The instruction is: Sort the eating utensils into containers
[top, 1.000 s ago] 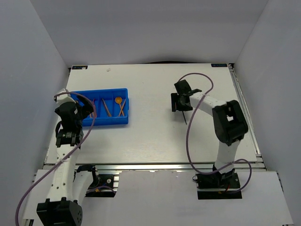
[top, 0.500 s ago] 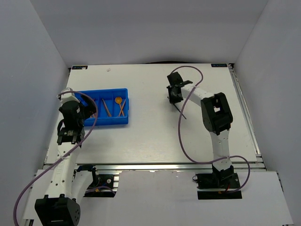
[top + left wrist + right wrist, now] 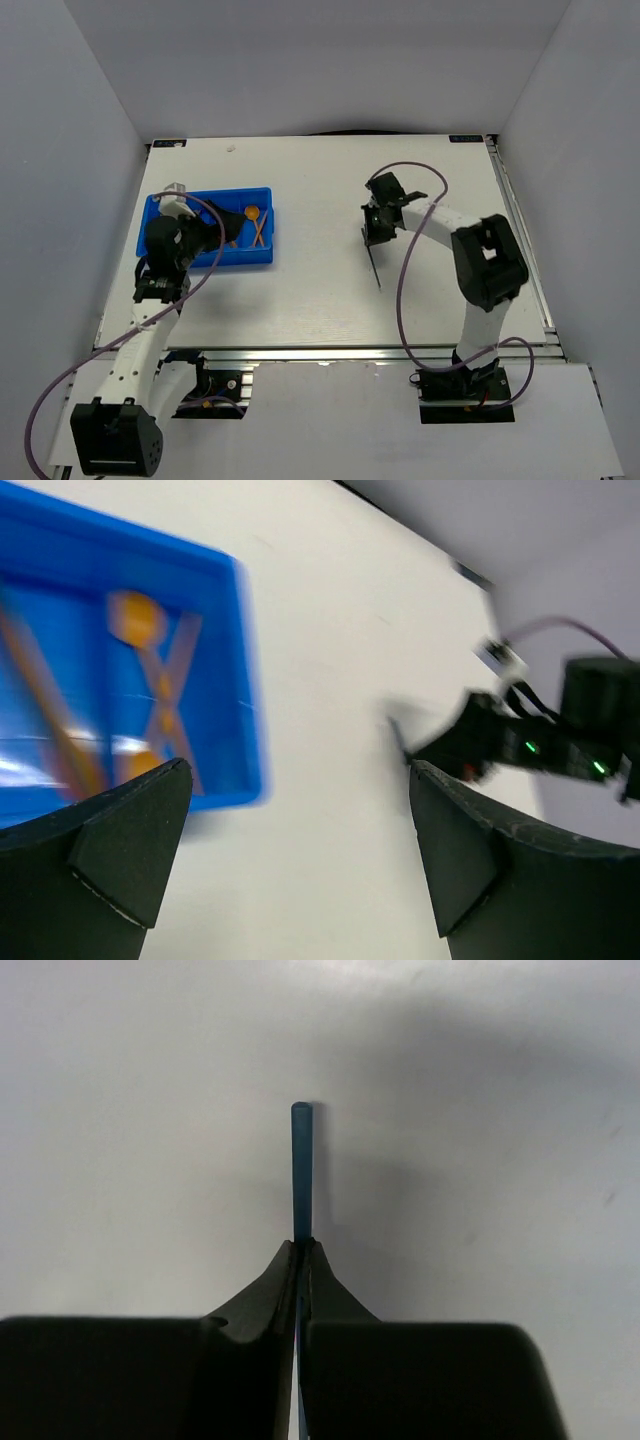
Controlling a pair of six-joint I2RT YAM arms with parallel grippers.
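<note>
Top external view: a white rectangular table (image 3: pixel 300 300) is enclosed by plain grey walls on three sides.
Markings: small tags (image 3: pixel 170 143) are fixed at the table's far corners; any writing on them is too small to be read.
Right gripper (image 3: pixel 381 228): clenched on a thin dark grey-blue plastic stick (image 3: pixel 374 265). In the right wrist view the jaws are pressed together on the stick (image 3: pixel 301 1170), which projects beyond the fingertips.
Stick position: right of table centre, well apart from the tray, free end pointing toward the near edge. Contact with the table cannot be determined.
Left gripper (image 3: pixel 236 225): released, jaws spread wide, nothing between them; it is held over the tray's right-hand part.
Tray: a shallow bright blue rectangular plastic tray (image 3: pixel 210 192) is placed near the table's left edge.
Tray contents: an orange plastic spoon (image 3: pixel 251 212) and crossed orange sticks (image 3: pixel 260 232) lie toward the right wall; the left wrist view is blurred.
Open room: an open stretch of table lies between the tray's right wall and the right gripper, and along the near edge.
</note>
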